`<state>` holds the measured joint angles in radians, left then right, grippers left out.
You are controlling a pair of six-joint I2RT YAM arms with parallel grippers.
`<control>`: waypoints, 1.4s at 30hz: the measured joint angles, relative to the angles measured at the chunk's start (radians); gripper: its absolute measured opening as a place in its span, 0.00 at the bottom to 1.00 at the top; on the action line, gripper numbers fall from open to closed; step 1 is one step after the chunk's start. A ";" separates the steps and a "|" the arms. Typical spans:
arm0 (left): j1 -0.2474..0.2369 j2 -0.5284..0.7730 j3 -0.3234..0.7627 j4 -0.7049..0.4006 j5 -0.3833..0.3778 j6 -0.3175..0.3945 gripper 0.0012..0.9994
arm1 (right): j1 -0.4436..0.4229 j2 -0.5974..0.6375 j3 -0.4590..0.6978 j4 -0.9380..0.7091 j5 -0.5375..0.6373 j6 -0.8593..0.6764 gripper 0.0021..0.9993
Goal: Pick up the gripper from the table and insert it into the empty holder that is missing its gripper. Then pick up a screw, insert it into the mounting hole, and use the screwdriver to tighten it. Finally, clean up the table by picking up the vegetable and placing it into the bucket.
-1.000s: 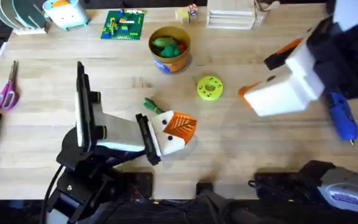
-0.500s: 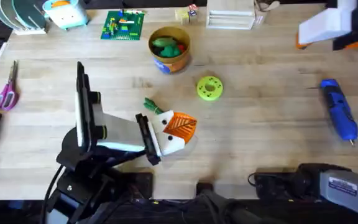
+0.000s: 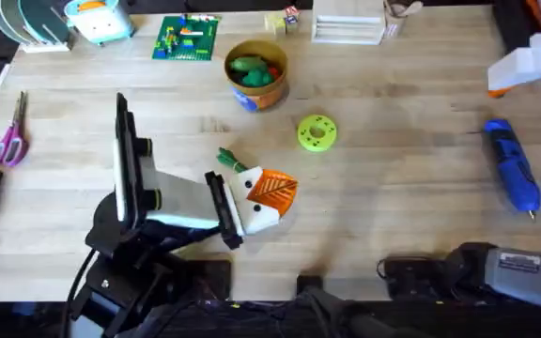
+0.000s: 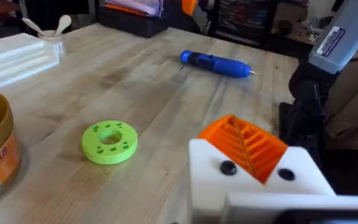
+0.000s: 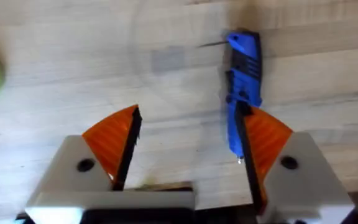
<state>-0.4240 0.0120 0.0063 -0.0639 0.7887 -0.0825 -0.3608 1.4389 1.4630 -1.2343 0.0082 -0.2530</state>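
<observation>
Left gripper [image 3: 269,195]: rests low on the table near the middle; one orange ribbed pad [image 4: 244,144] shows on its white block, and I cannot tell whether its fingers are spread or pressed together.
Right gripper [image 5: 185,149]: up at the far right edge, fingers spread wide, holding nothing.
Screwdriver [image 3: 514,166]: lies flat on the right side of the table, below the right gripper.
Vegetable [image 3: 230,159]: on the table, touching or just beside the left gripper's far side.
Bucket [image 3: 255,73]: far centre, seemingly with green toys inside.
Lime-green disc [image 3: 316,132]: between bucket and screwdriver.
</observation>
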 joint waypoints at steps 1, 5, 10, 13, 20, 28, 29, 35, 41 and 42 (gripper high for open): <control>0.000 0.000 0.000 0.000 0.000 0.000 0.01 | -0.006 0.019 -0.004 -0.001 0.025 -0.014 0.91; 0.000 0.000 0.000 0.000 0.000 0.000 0.01 | -0.029 0.108 -0.009 -0.023 0.109 -0.088 0.91; 0.000 0.000 0.000 0.000 0.000 0.000 0.01 | -0.098 0.192 -0.037 -0.011 0.152 -0.149 0.91; 0.000 0.000 0.000 0.000 -0.005 0.000 0.01 | -0.163 0.213 -0.066 0.043 0.144 -0.164 0.91; 0.000 0.000 0.000 0.000 -0.008 0.000 0.01 | -0.253 0.251 -0.137 0.094 0.122 -0.252 0.91; 0.000 0.000 0.000 0.000 -0.015 0.000 0.00 | -0.260 0.358 -0.151 0.222 0.066 -0.305 0.92; 0.000 0.000 0.000 0.000 -0.015 0.000 0.00 | -0.260 0.367 -0.151 0.233 0.061 -0.307 0.92; 0.000 0.000 0.000 0.000 -0.016 0.000 0.00 | -0.260 0.424 -0.151 0.266 0.046 -0.313 0.92; 0.000 0.000 0.000 0.002 -0.036 0.000 0.00 | -0.262 0.452 -0.151 0.276 0.054 -0.316 0.92; 0.000 0.000 0.000 0.002 -0.043 0.000 0.00 | -0.262 0.453 -0.151 0.277 0.054 -0.316 0.92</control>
<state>-0.4240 0.0120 0.0063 -0.0616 0.7459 -0.0822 -0.6231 1.8915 1.3117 -0.9577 0.0624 -0.5694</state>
